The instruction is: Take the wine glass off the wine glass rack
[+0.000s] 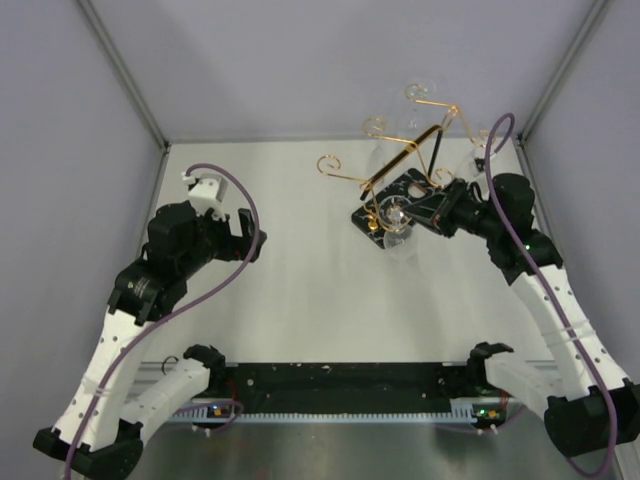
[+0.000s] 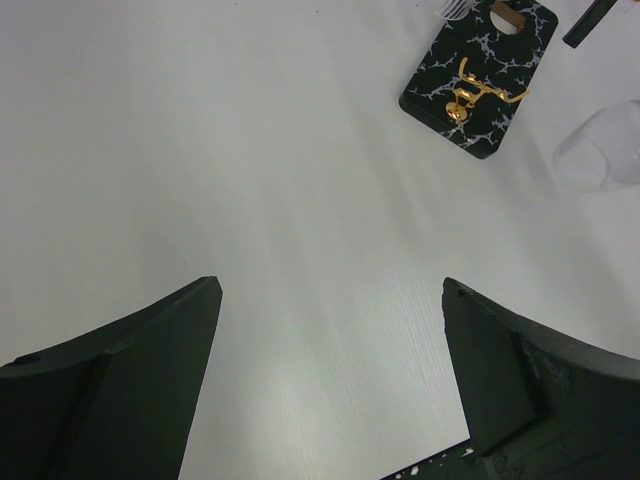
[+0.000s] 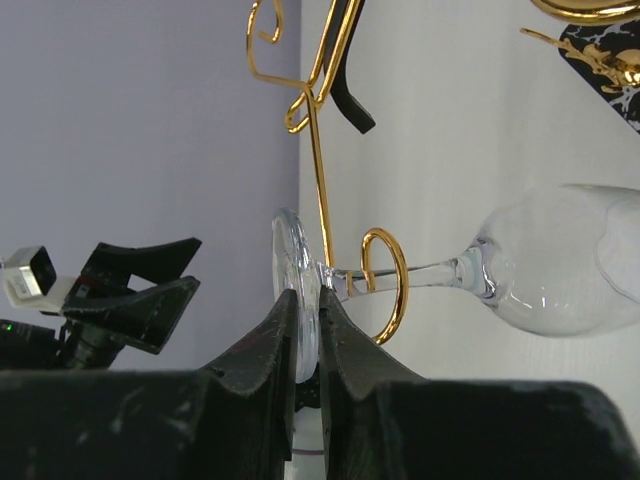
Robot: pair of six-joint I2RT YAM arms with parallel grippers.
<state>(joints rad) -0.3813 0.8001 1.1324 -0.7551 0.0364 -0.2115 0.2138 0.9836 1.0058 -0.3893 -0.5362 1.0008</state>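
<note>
The wine glass rack is a gold wire stand (image 1: 400,150) with curled arm ends on a black white-veined base (image 1: 410,190) at the back right; the base also shows in the left wrist view (image 2: 480,75). The clear wine glass (image 1: 395,220) hangs from it, its stem (image 3: 420,275) lying in a gold curl (image 3: 388,285) and its bowl (image 3: 560,265) hanging down. My right gripper (image 3: 308,296) is shut on the glass's round foot (image 3: 292,250); it also shows in the top view (image 1: 440,200). My left gripper (image 1: 245,235) is open and empty over bare table, left of the rack (image 2: 330,290).
Grey enclosure walls (image 1: 110,90) stand on the left, back and right, close behind the rack. The left arm (image 3: 130,290) shows beyond the glass in the right wrist view. Purple cables (image 1: 240,200) loop over both arms. A black strip (image 1: 340,380) runs along the table's near edge.
</note>
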